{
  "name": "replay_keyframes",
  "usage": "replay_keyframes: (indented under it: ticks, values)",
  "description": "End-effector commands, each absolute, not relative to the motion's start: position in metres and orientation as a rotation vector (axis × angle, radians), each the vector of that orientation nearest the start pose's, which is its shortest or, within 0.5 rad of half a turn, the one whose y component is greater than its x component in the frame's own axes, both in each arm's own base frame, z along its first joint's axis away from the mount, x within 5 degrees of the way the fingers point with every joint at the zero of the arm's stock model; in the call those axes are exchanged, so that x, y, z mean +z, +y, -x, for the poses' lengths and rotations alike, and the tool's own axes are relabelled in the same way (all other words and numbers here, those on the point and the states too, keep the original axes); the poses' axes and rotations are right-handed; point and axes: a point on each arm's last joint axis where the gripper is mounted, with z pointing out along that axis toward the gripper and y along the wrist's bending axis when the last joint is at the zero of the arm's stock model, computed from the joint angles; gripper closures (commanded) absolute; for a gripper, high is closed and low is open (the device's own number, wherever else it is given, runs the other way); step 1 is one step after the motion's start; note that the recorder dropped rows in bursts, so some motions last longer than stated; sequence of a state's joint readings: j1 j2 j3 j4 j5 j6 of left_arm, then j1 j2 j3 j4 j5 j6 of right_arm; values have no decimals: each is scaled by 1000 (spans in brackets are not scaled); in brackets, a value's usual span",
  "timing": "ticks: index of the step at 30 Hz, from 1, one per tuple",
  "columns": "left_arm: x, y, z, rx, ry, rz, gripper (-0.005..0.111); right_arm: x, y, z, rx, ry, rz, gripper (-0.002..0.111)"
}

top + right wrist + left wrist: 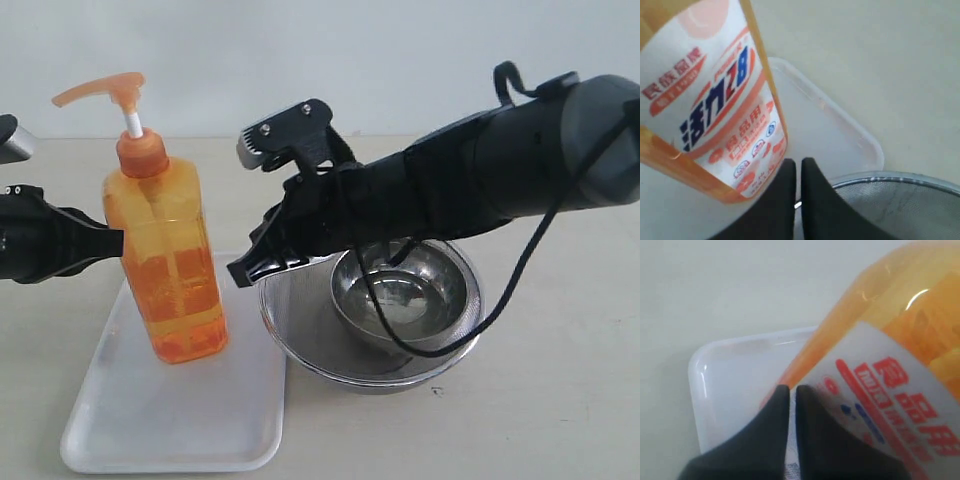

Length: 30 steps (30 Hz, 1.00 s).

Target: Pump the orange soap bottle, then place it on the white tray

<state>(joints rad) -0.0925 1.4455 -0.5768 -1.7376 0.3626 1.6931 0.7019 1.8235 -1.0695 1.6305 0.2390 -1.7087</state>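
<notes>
On the tray (130, 430) the bottle (170, 275) stands upright, pump head (100, 92) raised. The left gripper (116, 243) is at one side and the right gripper (238, 272) just beside the other, both jaws shut and holding nothing. With placing apparently done, each arm should probably back straight out sideways, slowly, so that neither tip tips the tall bottle toward the strainer (300, 345).

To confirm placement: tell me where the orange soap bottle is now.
In the exterior view the orange soap bottle stands upright on the white tray, left of centre, with the mesh strainer just to its right.
</notes>
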Motion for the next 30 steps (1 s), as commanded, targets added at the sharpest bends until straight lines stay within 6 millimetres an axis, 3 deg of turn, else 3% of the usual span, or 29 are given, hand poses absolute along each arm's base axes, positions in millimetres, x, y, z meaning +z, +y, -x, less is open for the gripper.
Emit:
replay_keyframes:
  ticks: [1,6,30]
  values:
    - [193,-57,-257,-514,2256,-224,102,189,283,-275,614,1978,1090,108]
    - [193,-57,-257,-514,2256,-224,102,190,288,-270,694,1960,1108,108]
    - [195,-61,-256,-558,2239,-259,102,186,294,-259,758,2026,1119,108]
